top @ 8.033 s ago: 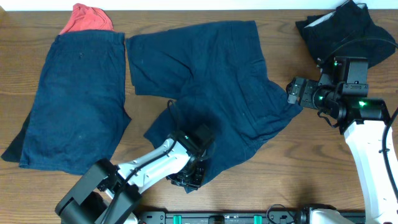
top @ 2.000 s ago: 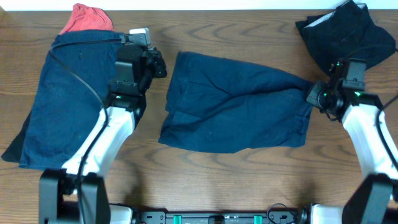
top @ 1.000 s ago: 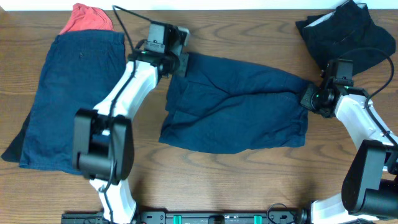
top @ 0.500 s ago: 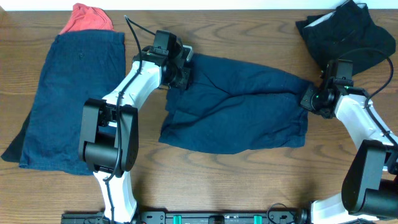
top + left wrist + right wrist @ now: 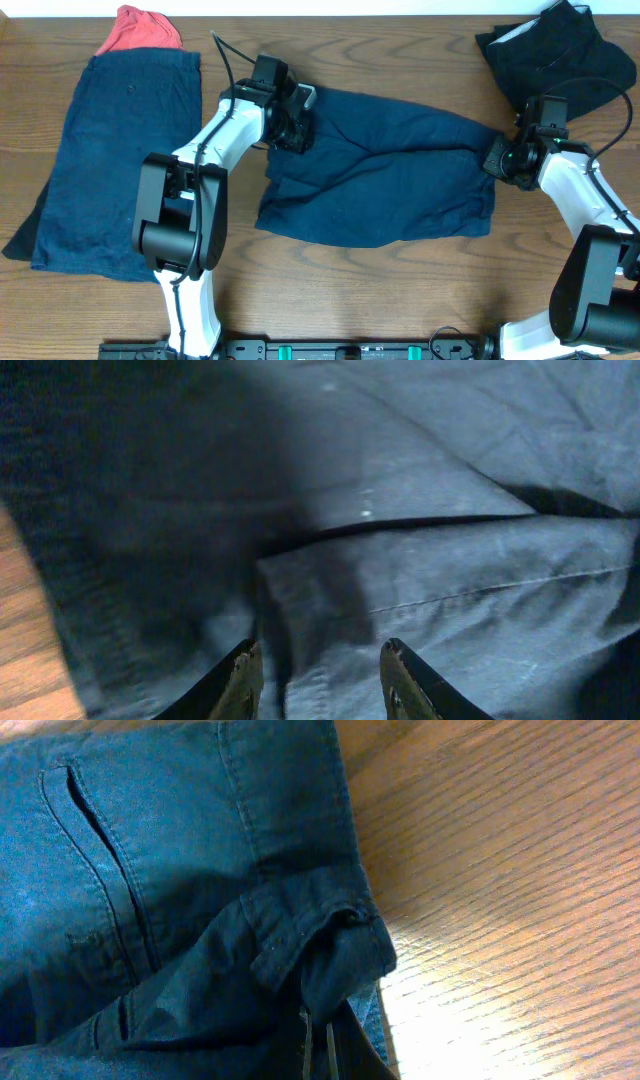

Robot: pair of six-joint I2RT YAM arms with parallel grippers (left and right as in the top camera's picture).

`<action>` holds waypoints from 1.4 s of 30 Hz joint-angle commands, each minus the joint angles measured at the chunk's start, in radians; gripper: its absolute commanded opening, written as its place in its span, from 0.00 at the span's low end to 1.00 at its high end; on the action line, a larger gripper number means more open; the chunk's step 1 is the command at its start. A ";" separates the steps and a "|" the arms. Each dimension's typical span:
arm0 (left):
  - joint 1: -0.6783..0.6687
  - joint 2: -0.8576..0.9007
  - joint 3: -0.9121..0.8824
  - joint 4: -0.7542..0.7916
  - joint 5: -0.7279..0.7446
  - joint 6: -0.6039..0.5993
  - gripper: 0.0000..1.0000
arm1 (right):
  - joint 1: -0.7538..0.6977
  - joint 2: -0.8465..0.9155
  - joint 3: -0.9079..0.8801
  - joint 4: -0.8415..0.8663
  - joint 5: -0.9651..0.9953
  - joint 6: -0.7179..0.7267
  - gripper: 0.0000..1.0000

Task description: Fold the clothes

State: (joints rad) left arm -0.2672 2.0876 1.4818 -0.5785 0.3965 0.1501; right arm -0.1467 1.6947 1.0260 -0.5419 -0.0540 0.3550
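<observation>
Folded shorts [image 5: 380, 190] lie mid-table. At their right edge the right gripper [image 5: 497, 159] is clamped on the cloth. The left gripper [image 5: 298, 128], jaws apart, has swung from their near side onto their far-left corner, apparently readying the next fold.

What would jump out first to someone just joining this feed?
The navy shorts lie folded in the middle, with the left pincer over their upper-left corner, jaws apart, and the right pincer pinching the waistband at their right edge. Next come a red cloth peeking out above another navy garment spread flat at the left, and a black heap in the far-right corner.
</observation>
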 commanded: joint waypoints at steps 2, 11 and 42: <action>-0.011 0.017 0.016 0.004 0.021 0.037 0.41 | -0.003 0.001 0.008 -0.005 -0.006 -0.012 0.02; -0.011 0.056 0.016 0.040 -0.027 0.037 0.41 | -0.003 0.001 0.008 -0.005 -0.006 -0.012 0.02; -0.011 -0.002 0.054 0.058 -0.031 -0.051 0.06 | -0.003 0.001 0.008 0.003 -0.007 -0.012 0.01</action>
State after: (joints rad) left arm -0.2787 2.1517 1.5066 -0.5186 0.3775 0.1081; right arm -0.1467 1.6947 1.0260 -0.5407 -0.0555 0.3546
